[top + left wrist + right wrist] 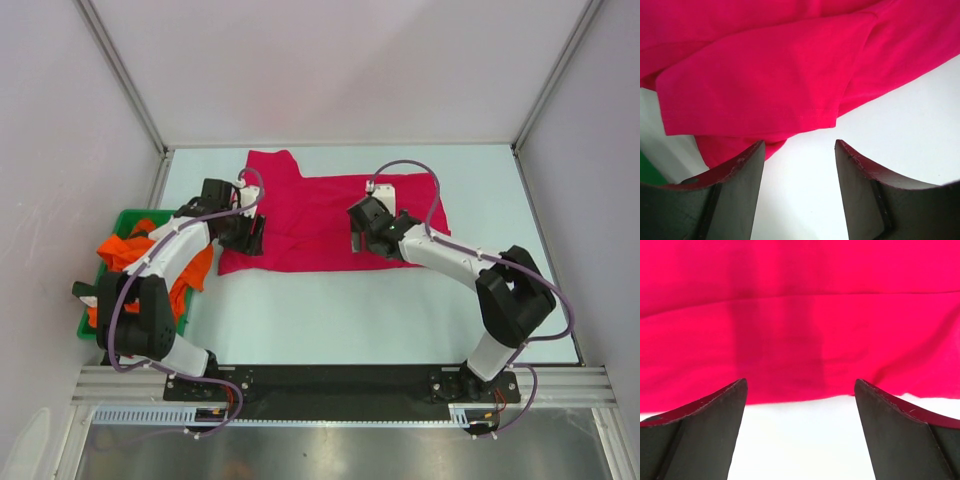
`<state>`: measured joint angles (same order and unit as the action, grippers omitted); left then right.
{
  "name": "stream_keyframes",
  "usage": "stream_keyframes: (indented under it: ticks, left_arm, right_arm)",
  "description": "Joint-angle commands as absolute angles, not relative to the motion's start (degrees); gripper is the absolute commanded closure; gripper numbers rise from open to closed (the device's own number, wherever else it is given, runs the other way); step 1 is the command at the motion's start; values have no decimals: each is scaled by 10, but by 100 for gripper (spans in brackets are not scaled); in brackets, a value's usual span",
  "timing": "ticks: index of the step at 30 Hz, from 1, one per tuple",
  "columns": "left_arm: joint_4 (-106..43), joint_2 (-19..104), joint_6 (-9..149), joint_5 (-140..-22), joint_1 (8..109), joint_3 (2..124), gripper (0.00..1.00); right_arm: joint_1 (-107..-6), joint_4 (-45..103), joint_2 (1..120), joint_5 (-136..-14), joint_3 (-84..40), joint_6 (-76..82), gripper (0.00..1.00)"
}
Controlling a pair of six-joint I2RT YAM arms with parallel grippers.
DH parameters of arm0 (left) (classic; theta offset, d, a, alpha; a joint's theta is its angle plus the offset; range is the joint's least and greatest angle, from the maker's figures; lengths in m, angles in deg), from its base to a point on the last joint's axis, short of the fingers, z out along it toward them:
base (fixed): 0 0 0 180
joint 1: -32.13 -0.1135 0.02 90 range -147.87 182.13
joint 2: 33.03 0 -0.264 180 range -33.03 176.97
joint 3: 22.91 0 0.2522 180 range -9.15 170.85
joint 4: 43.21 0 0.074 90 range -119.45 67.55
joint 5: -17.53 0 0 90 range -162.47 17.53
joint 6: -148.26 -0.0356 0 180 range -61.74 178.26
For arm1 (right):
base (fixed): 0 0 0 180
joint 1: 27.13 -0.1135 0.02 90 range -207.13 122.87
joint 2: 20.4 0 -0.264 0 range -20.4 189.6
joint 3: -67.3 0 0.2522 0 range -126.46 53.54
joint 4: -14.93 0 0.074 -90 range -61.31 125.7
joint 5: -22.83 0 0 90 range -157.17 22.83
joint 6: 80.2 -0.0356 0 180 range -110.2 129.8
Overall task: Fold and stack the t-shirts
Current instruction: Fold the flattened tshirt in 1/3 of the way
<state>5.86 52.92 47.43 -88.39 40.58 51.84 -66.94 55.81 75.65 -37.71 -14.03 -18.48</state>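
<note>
- The green tray (pixel 128 216) stood to the left of the pink shirt (pixel 310 210), apart from it, at the left edge of the white table (pixel 400 310).
- The orange shirts (pixel 120 250) lay bunched in the tray. One fold hung over the tray wall on the side facing the pink shirt.
- The left gripper (pixel 248 234) sat at the near-left corner of the pink shirt. In the left wrist view, the left gripper (pixel 799 150) was released: its jaws stood apart over bare table with nothing between them, and their tips were just short of a folded sleeve hem.
- The pink shirt lay spread flat on the far half of the table, with one sleeve projecting at its far-left corner.
- The right gripper (pixel 360 240) sat over the near edge of the pink shirt, right of the shirt's middle. In the right wrist view, the right gripper (pixel 800 390) was released: its jaws stood wide apart and held nothing, and the shirt's near edge ran across just beyond their tips.
</note>
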Motion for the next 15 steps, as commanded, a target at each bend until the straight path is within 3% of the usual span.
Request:
stream_keyframes:
  ticks: [1,9,15]
  left_arm:
    - [52,528,493,-886,406,509,37]
    - [44,518,503,-878,406,504,39]
    - [43,528,506,-872,406,502,41]
  right_arm:
    - [-691,538,777,-375,-160,-183,9]
    - [-687,508,858,-388,-203,-170,50]
    - [-670,507,903,-415,-227,-194,54]
